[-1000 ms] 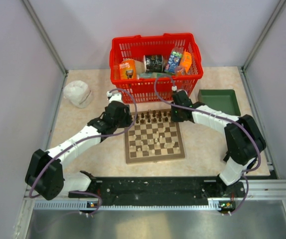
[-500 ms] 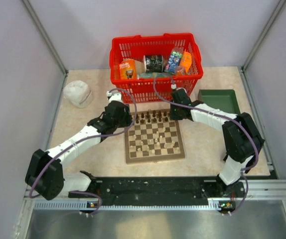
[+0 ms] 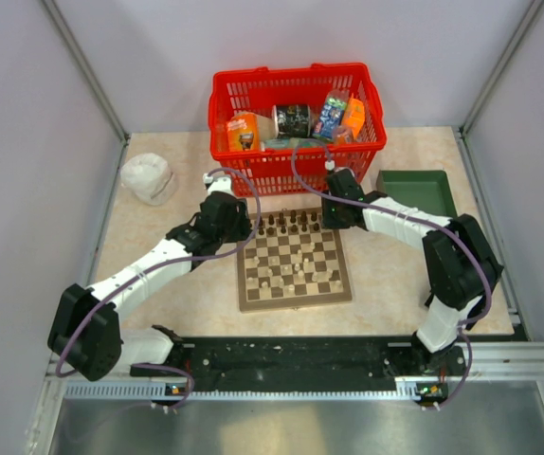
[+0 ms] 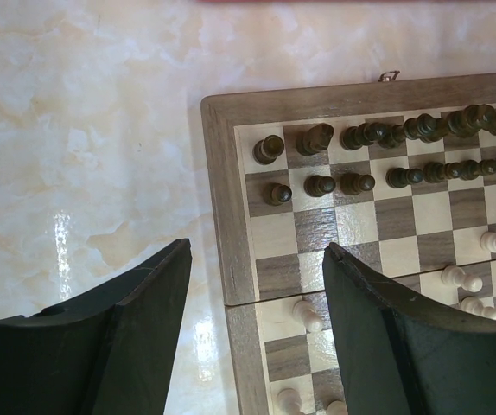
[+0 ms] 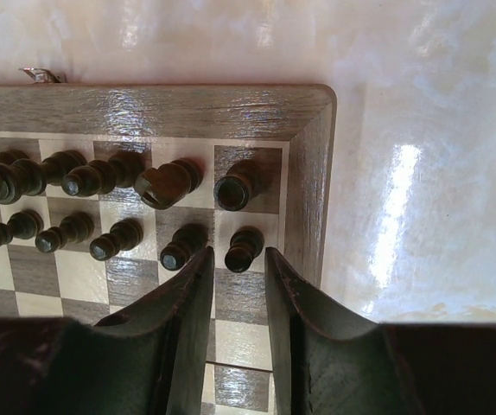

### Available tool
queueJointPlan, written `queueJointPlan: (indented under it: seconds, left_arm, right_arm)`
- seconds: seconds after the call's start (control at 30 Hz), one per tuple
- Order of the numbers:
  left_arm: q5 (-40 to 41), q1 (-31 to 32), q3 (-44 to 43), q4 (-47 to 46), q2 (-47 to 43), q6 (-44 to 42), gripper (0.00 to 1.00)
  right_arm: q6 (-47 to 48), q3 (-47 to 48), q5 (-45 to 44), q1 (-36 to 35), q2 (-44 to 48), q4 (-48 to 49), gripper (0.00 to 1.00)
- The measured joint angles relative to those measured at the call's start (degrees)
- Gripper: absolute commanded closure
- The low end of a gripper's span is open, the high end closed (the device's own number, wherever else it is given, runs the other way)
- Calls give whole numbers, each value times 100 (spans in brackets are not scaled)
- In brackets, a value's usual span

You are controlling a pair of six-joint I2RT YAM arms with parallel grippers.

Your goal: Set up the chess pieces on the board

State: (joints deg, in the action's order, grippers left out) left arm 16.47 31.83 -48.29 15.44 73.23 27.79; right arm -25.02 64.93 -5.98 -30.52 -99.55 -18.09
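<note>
Dark pieces (image 5: 166,183) fill the board's (image 5: 187,111) two far rows; pale pieces (image 4: 455,277) look scattered, unsorted. My right gripper (image 5: 237,264), barely parted and empty, hovers at the corner pawn (image 5: 242,245); my left gripper (image 4: 257,251) is spread, empty.

Tabletop (image 3: 149,248): pale beige, marbled, glossy; light glare on it in both wrist views.
Red basket (image 3: 272,172): plastic, lattice walls, upper centre of the overhead frame, at the far edge of the tabletop.
Basket contents: orange packet (image 3: 243,133) at left; dark round can (image 3: 292,119) in the middle; blue patterned packet (image 3: 330,114) and orange item (image 3: 353,116) at right; labels too small to read.
White lump (image 3: 149,177): crumpled, cloth-like, upper left, well apart from the basket.
Green tray (image 3: 418,194): shallow, rectangular, right of the basket's lower corner.
Black base strip (image 3: 291,353): along the bottom edge of the tabletop; grey panel walls at the left, back and right.
</note>
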Motion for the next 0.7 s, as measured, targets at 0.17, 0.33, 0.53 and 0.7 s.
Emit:
queueJointPlan:
  seconds: [0.17, 0.33, 0.53, 0.7]
  left_arm:
    - [-15, 0, 0, 0, 0, 0, 30]
    - [-9, 0, 0, 0, 0, 2, 22]
    - [-2, -9, 2, 0, -11, 31, 6]
    - [42, -52, 22, 61, -164, 55, 2]
  right_arm:
    - [52, 0, 0, 0, 0, -57, 68]
    - [94, -42, -9, 0, 162, -144, 63]
    - [79, -466, -7, 0, 1060, -186, 55]
    - [9, -866, 168, 0, 1779, -238, 52]
